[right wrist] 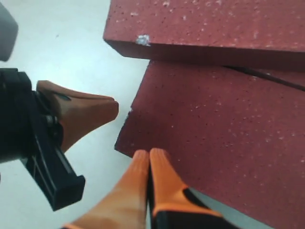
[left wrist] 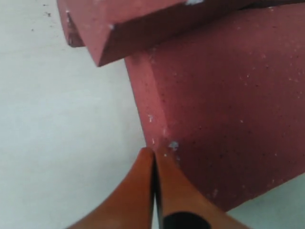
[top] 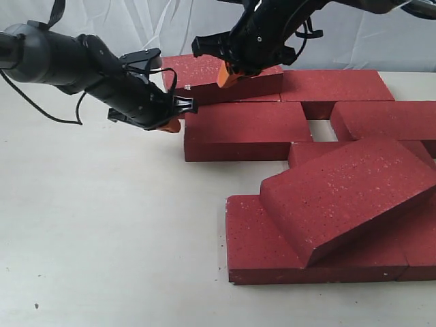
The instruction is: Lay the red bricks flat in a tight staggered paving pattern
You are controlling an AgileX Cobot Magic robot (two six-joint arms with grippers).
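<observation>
Several dark red bricks lie on the white table (top: 102, 231). My left gripper (top: 172, 125) is shut and empty, its orange tips (left wrist: 153, 151) touching the left corner of the flat middle brick (top: 248, 129) (left wrist: 228, 105). A back-left brick (top: 197, 71) (left wrist: 133, 21) rests on top of others and overhangs that corner. My right gripper (top: 228, 76) is also shut and empty, hovering above this raised brick. In the right wrist view its tips (right wrist: 149, 153) sit over the edge of the middle brick (right wrist: 224, 124), with the left gripper's finger (right wrist: 83, 112) nearby.
A brick (top: 347, 194) leans tilted across the front bricks (top: 262, 248). More bricks lie flat at the back right (top: 337, 85) and right (top: 388, 119), with a small gap (top: 320, 129) between them. Bare table spreads to the left and front.
</observation>
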